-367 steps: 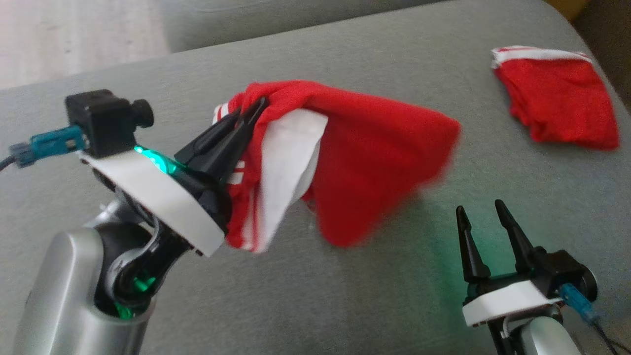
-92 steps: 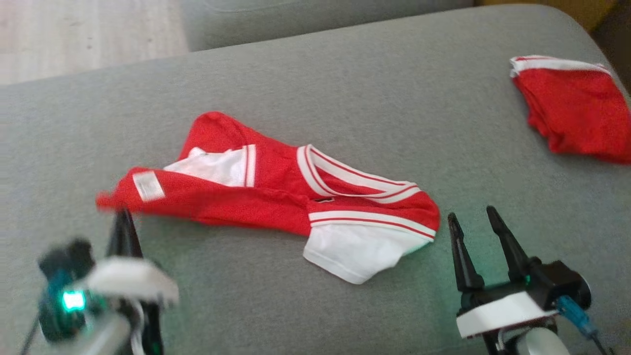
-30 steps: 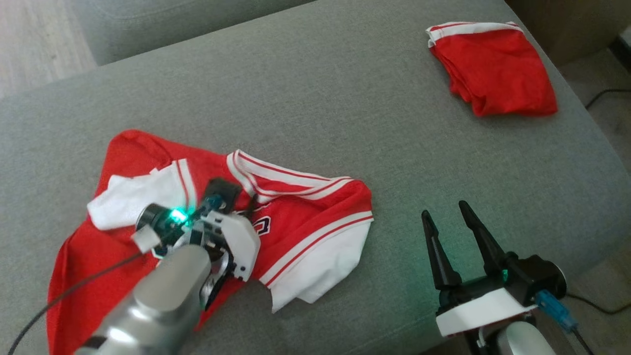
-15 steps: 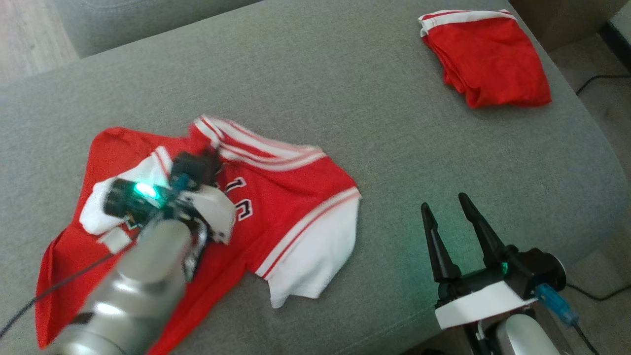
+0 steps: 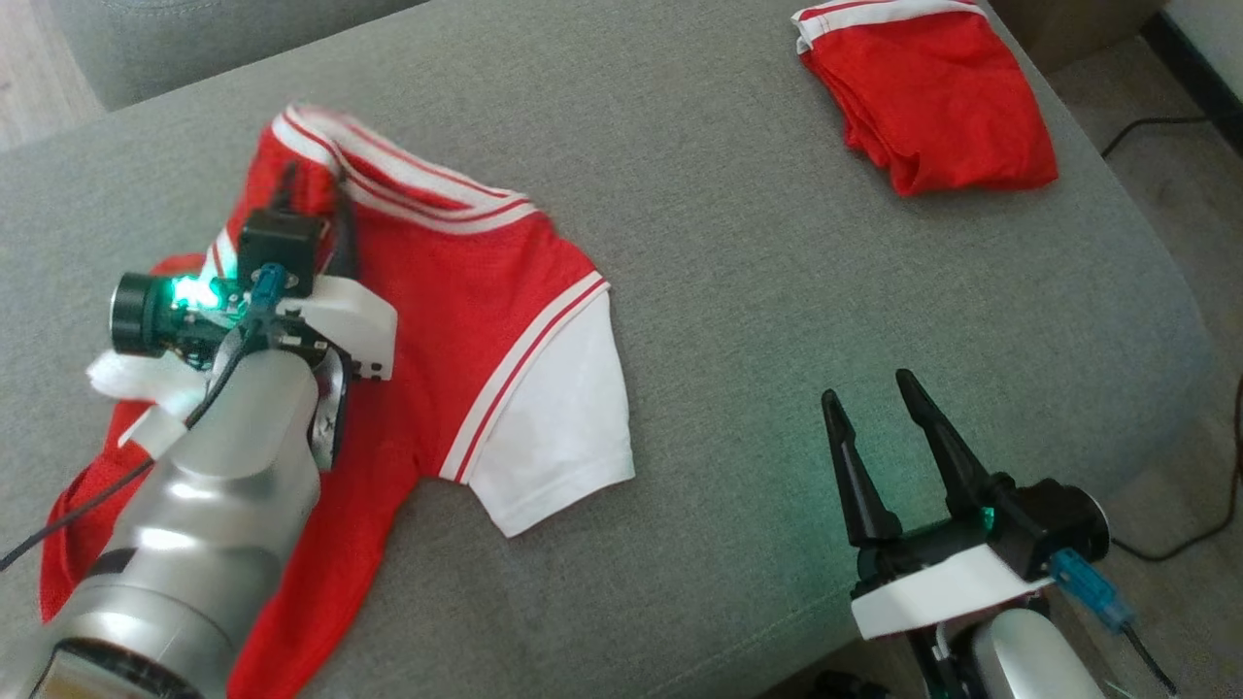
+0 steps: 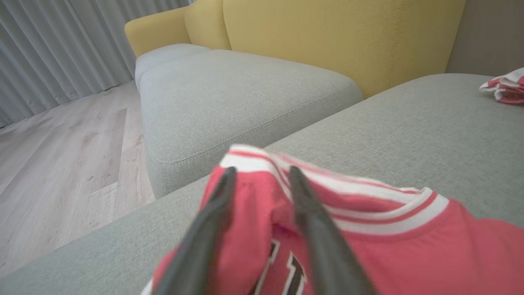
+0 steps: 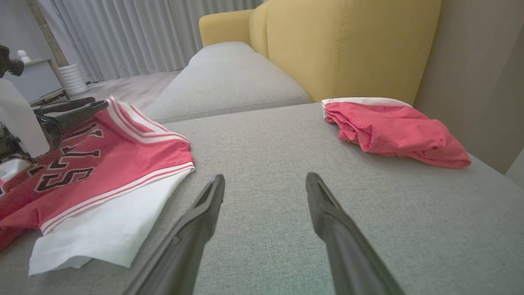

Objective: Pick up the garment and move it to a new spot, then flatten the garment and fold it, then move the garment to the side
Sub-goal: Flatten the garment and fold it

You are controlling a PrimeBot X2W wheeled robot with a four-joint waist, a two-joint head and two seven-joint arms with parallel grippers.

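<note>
Right gripper [image 5: 866, 385] is nearest, bottom right over bare grey cushion [image 5: 757, 320], fingers spread wide, nothing in them. Left arm [image 5: 214, 505] lies across the jersey [image 5: 466, 320]. Left gripper [image 6: 262, 169] sits at the striped collar [image 5: 408, 184], fingers parted with red cloth bunched between them. The wrist view is blurred there, so can't say if the pads touch it. Jersey is on the cushion's left half, black lettering up, one white sleeve [image 5: 558, 437] spread flat toward the right gripper, hem end rumpled under the arm. Bunched red piece [image 5: 932, 97] with white trim is at the far right corner, well apart. Beyond: second grey cushion [image 6: 229, 90], yellow backrest [image 6: 327, 37], wood floor [image 6: 61, 143], grey curtains [image 6: 53, 45].
</note>
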